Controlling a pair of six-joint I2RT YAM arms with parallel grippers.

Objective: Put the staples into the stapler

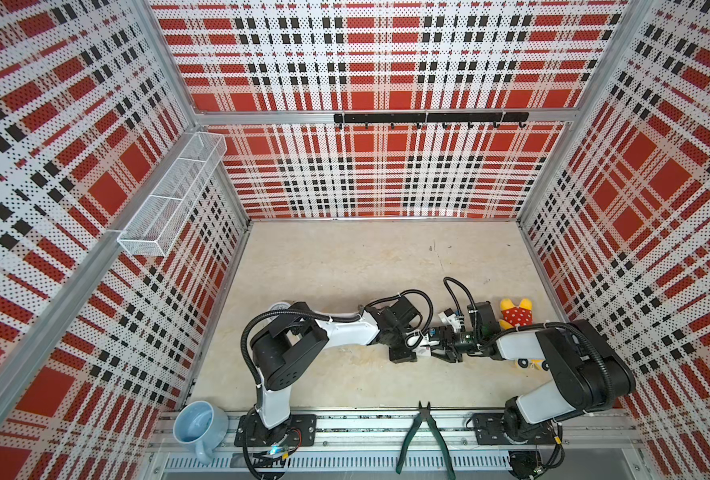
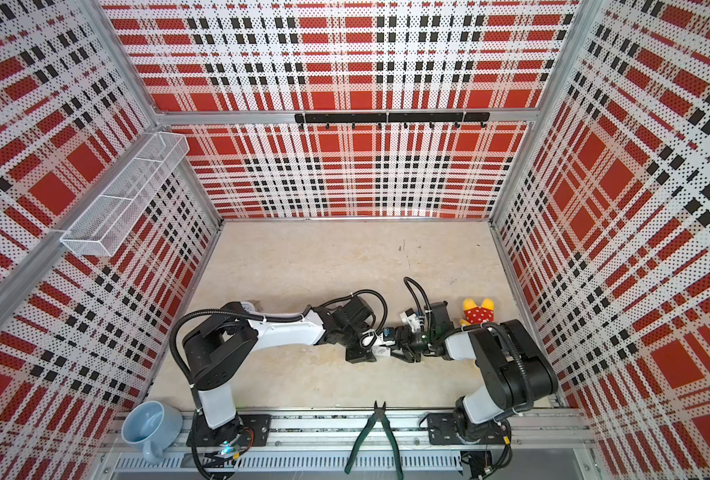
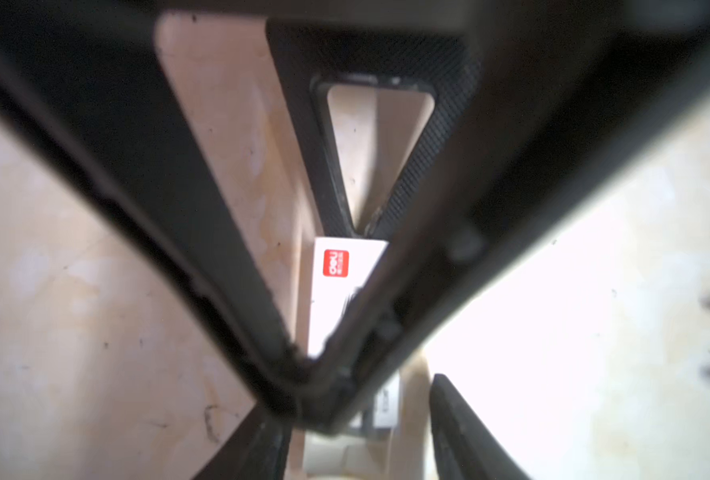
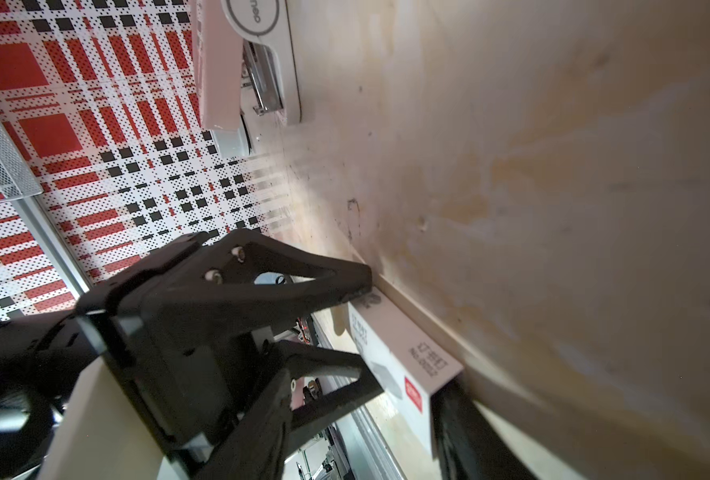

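Left gripper (image 4: 372, 334): reached in from the left, with its fingers set apart on either side of a white cardboard sleeve (image 4: 403, 353). Whether the sleeve is squeezed or only straddled cannot be told.
Right gripper (image 1: 439, 353): brought in from the right to face the left one, with its fingers parted at the sleeve's far end. A firm hold cannot be confirmed.
Meeting place: right of the middle of the worktop (image 1: 345, 270), somewhat nearer its front edge than its back edge.
Sleeve: kept low against the worktop between the two grippers, with its red mark turned upward.
Staples: no bare silvery strip is seen anywhere. They are judged to be hidden inside the sleeve.
Stapler (image 4: 257, 62): white, set on the worktop behind the left arm, left of centre. It appears hinged open with its metal channel exposed. Whether the channel is filled cannot be made out.
Done so far: the stapler has apparently been opened and the sleeve reached by both grippers.
Left to do: the staples are to be drawn from the sleeve, a strip laid in the channel, and the stapler closed.
Progress: judged early, well short of halfway.
Nearby: a red-and-yellow plush toy (image 1: 515, 313) is seen near the right edge, and pliers (image 1: 423, 432) and a blue mug (image 1: 199, 424) on the front rail.
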